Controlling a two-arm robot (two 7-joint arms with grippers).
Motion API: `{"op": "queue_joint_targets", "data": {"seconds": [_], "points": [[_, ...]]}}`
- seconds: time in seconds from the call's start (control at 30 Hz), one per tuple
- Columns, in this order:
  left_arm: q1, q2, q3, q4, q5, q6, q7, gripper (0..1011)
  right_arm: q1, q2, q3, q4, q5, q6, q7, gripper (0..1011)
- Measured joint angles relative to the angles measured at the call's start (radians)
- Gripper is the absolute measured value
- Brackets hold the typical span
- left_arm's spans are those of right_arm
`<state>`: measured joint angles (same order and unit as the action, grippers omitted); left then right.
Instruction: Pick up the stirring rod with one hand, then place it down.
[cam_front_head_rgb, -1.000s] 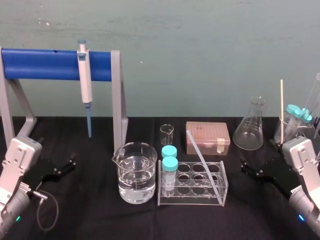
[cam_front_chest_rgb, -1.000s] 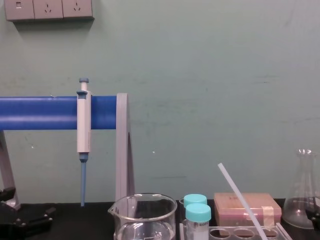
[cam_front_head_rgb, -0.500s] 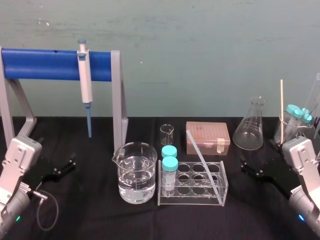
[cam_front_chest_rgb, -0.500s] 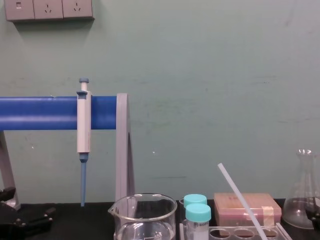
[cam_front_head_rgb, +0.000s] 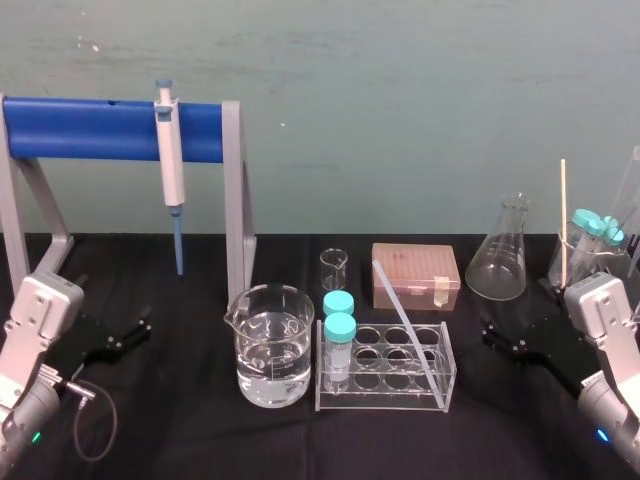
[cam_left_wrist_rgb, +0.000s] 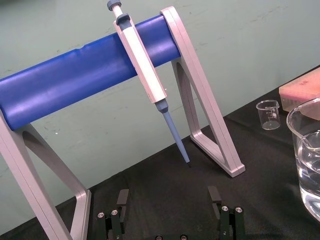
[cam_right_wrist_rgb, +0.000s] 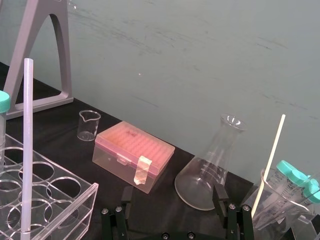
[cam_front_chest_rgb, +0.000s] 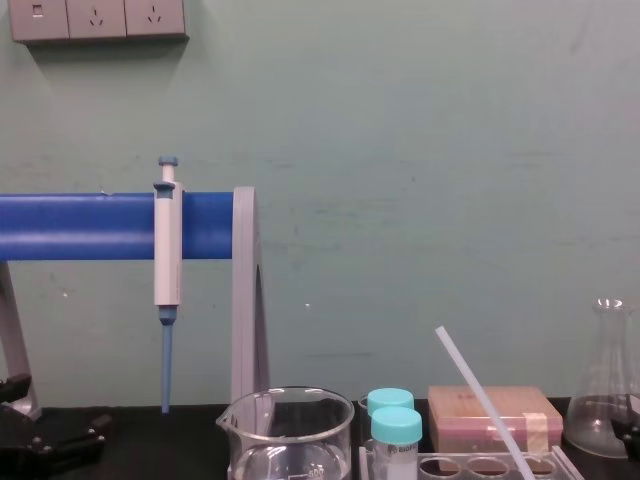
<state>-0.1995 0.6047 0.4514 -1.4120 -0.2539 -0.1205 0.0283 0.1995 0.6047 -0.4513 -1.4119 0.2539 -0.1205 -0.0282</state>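
Where black cloth (cam_front_head_rgb: 180, 420) meets green wall (cam_front_head_rgb: 400, 100), stirring rod (cam_front_head_rgb: 408, 325) in rack (cam_front_head_rgb: 380, 402)

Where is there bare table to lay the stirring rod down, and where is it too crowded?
Bare cloth: the front strip before the large beaker and the tube rack holding the stirring rod, and between the left gripper and that beaker. Narrower: between the rack and right gripper. Crowded: behind the rack, around the small beaker, tip box and flask.
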Motion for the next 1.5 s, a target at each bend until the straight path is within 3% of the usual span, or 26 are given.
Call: {"op": "queue_joint_targets", "data": {"seconds": [0.93, 1.5], "points": [[0.0, 0.0, 0.0, 0.0, 0.0, 0.0, 0.0, 1000, 0.0, 0.0, 0.001, 0.0, -0.006, -0.008, 0.002, 1003], [0.0, 0.0, 0.0, 0.0, 0.0, 0.0, 0.0, 1000, 0.007, -0.001, -0.003, -0.011, -0.083, -0.283, 0.126, 1003]]}}
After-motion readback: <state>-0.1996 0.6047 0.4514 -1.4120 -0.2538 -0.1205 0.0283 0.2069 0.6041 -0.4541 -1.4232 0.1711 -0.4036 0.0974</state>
